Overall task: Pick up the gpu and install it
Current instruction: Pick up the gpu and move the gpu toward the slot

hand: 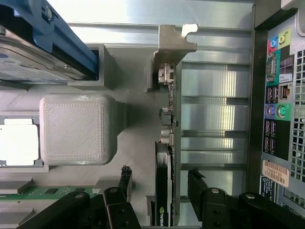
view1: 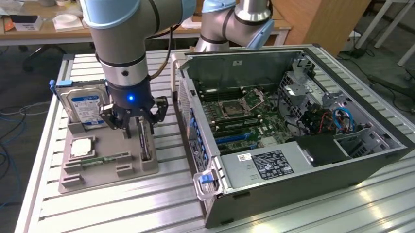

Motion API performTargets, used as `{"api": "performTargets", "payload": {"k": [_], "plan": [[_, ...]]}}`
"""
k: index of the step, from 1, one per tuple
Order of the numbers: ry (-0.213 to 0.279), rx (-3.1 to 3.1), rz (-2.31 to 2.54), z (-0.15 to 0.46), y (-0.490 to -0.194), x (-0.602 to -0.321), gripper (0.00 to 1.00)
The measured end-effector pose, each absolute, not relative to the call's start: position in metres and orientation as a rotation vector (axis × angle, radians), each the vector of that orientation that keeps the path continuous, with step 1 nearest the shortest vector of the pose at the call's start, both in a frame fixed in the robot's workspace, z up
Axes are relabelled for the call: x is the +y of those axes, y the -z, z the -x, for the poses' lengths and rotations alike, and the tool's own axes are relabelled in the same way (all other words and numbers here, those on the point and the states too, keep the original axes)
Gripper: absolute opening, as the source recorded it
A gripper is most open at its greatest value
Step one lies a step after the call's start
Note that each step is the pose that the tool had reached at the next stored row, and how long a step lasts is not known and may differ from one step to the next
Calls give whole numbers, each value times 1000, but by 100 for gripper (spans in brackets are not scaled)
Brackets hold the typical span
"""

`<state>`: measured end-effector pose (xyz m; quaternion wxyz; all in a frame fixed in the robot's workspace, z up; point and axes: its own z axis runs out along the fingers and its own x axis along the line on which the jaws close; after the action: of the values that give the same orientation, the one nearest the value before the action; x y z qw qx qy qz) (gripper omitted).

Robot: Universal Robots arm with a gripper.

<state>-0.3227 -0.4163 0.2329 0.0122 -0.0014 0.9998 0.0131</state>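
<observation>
**Pincer.** The pincer [view1: 139, 129] is at the grey holder tray [view1: 107, 175] and its jaws stand wide apart. In the wrist view the pincer [hand: 160, 175] straddles the gpu [hand: 174, 114], one finger [hand: 125, 180] on the cooler side and the other on the bare board side. A gap shows between each finger and the card. Nothing is clamped or lifted.

**Task item.** The gpu [view1: 145, 145] stands on edge in a slot of the holder tray [hand: 138, 143]. Its silver end bracket points away from the pincer and its black cooler faces the tray's raised block. The tray sits on the slatted metal desk [view1: 129, 206], just beside the open computer case [view1: 311, 194], on the exterior view's left.

**Containers and contents.**
- The holder tray also carries a hard drive [view1: 84, 104] with a blue label, upright at the tray's far end.
- A processor chip [view1: 81, 147] lies flat in a recess of the tray.
- A memory stick [view1: 104, 159] stands on edge in the tray nearer the camera.
- The computer case lies on its side with the panel off, showing the motherboard [view1: 240, 111], the power supply and the cabling.

**Obscured areas.**
- In the exterior view the pincer covers the upper part of the card.
- In the wrist view the card's near end is cut off by the picture edge.
- The card's lower edge is hidden inside the slot.
- The case's rear port panel [hand: 277, 109] is partly cut off.
</observation>
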Motion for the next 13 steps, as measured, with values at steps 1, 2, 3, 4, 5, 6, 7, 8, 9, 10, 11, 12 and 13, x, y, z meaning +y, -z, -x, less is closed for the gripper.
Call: {"api": "performTargets", "payload": {"k": [1,2,3,4,5,6,7,8,9,10,11,12,13], "plan": [[-41,3117,4,323,-233,-416,59],[-41,3117,4,323,-233,-416,59],[-41,3117,4,323,-233,-416,57],[-41,3117,4,323,-233,-416,57],[-41,3117,4,323,-233,-416,51],[-41,3117,4,323,-233,-416,45],[-41,3117,4,323,-233,-416,45],[-41,3117,4,323,-233,-416,39],[-41,3117,4,323,-233,-416,39],[-41,3117,4,323,-233,-416,33],[-41,3117,4,323,-233,-416,27],[-41,3117,4,323,-233,-416,26],[-41,3117,4,323,-233,-416,26]]}}
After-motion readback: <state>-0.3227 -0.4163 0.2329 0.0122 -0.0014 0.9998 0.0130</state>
